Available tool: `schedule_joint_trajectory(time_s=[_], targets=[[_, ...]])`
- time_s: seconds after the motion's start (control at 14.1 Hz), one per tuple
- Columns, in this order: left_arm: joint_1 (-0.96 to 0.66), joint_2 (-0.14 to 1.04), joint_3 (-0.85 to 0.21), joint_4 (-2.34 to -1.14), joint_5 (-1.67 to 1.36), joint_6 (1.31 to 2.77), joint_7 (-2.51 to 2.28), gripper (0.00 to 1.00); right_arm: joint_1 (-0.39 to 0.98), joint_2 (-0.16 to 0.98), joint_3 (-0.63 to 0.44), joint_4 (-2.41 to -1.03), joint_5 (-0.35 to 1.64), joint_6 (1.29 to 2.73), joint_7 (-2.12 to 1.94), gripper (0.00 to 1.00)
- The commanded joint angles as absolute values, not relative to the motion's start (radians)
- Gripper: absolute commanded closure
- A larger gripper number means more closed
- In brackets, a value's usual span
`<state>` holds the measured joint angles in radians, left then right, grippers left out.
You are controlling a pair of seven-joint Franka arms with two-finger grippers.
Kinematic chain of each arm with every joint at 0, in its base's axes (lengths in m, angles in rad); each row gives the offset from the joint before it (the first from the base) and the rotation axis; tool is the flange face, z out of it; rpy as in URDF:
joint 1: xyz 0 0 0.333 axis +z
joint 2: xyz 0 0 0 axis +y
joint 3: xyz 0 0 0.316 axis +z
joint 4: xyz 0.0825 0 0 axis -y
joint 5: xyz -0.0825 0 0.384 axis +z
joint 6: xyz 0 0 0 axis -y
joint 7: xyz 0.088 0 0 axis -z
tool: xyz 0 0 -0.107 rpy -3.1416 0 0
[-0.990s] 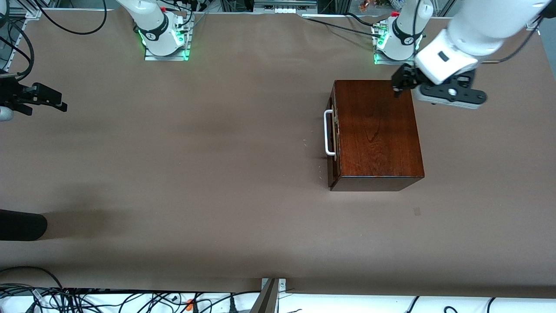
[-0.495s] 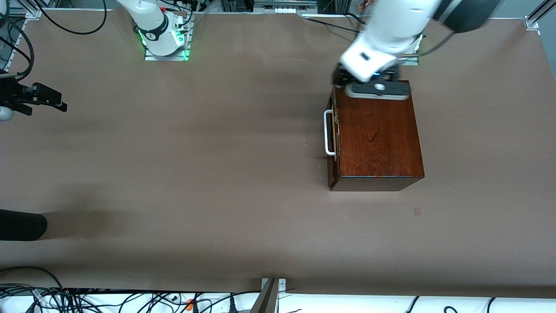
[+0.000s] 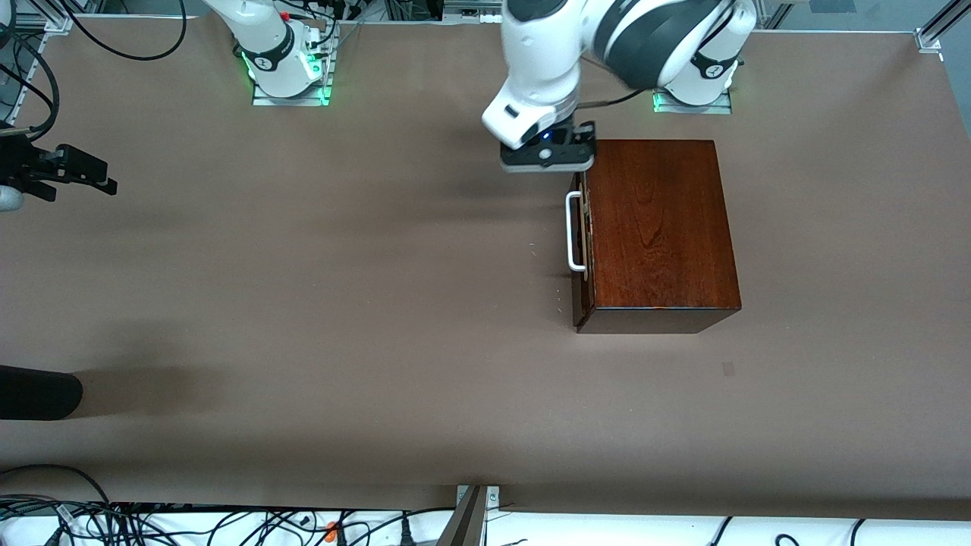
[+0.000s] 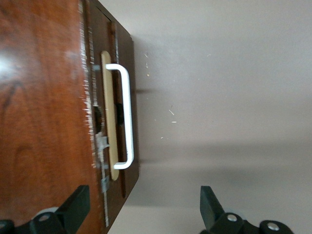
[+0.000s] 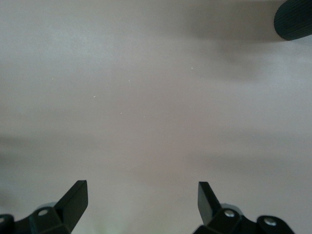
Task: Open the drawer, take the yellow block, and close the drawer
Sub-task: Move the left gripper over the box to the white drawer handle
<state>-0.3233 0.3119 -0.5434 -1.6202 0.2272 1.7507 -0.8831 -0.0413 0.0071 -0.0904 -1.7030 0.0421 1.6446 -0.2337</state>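
We see the table (image 3: 303,303), brown and wide, with the dark reddish box (image 3: 660,227) toward the left arm's end. Its long axis runs nearer-to-farther from the front camera. The drawer (image 3: 580,250) is shut and faces the right arm's end, its white handle (image 3: 574,231) lying along that same axis. Our left gripper (image 4: 141,209), fingers spread, hovers over the box's farther front corner, above the handle's end. Our right gripper (image 5: 141,204), also spread, waits over bare table.
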Motion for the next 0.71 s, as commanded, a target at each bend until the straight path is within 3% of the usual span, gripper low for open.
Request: schedule_joint_trajectory(time_s=[0.0,0.42,0.64], targets=[[-0.333,0.386,-0.540,-1.609,0.288,1.792,-0.896,0.00,-0.051,-0.012,-0.084,-1.720,0.041,1.651,-0.249,0.00],[-0.331,0.491,-0.537,-1.615,0.388,1.832,-0.897,0.00,-0.051,-0.012,-0.084,-1.720,0.041,1.651,-0.249,0.00],[-0.325,0.497,-0.532,-1.679,0.423,1.894,-0.902,0.00,-0.051,-0.012,-0.084,-1.720,0.041,1.652,-0.249,0.00]])
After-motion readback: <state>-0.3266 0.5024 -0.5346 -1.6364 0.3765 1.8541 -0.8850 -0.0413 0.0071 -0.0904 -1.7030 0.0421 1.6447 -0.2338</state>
